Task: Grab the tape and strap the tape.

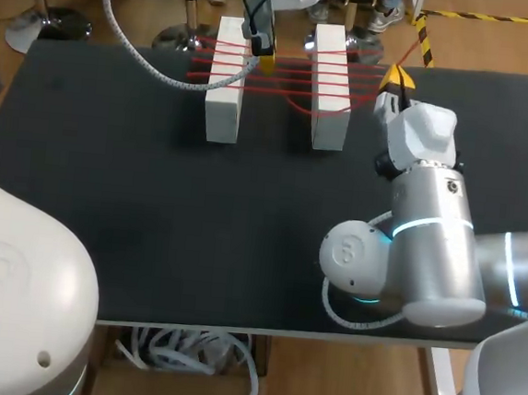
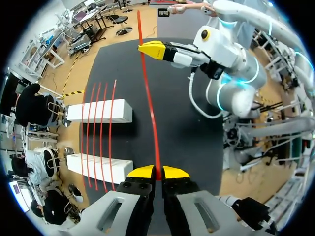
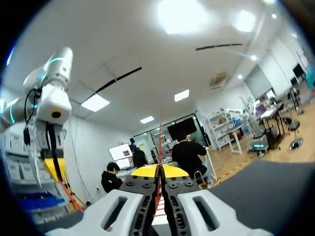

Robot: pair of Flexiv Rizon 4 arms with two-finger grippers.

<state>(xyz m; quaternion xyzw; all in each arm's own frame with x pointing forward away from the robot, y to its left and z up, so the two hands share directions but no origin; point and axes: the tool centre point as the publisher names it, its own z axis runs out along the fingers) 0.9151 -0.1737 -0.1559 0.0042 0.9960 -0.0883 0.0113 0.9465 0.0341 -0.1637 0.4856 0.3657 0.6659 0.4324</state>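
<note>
Left wrist view: tape [image 2: 149, 98] slack between left hand [image 2: 158, 173] and right hand [image 2: 152, 50]

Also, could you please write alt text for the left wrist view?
The left gripper, shut on a red tape, holds it sagging across the black table to the right gripper ahead. Beside the tape lie two white blocks with separate red strips across them.

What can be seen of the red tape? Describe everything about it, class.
The red tape is a thin, narrow strip. Several parallel separate strips lie across the two white blocks, bridging the gap between them above the black table. A free length hangs slack from the left tool, shut on it, to the right tool, also shut on it, and continues beyond.
</note>
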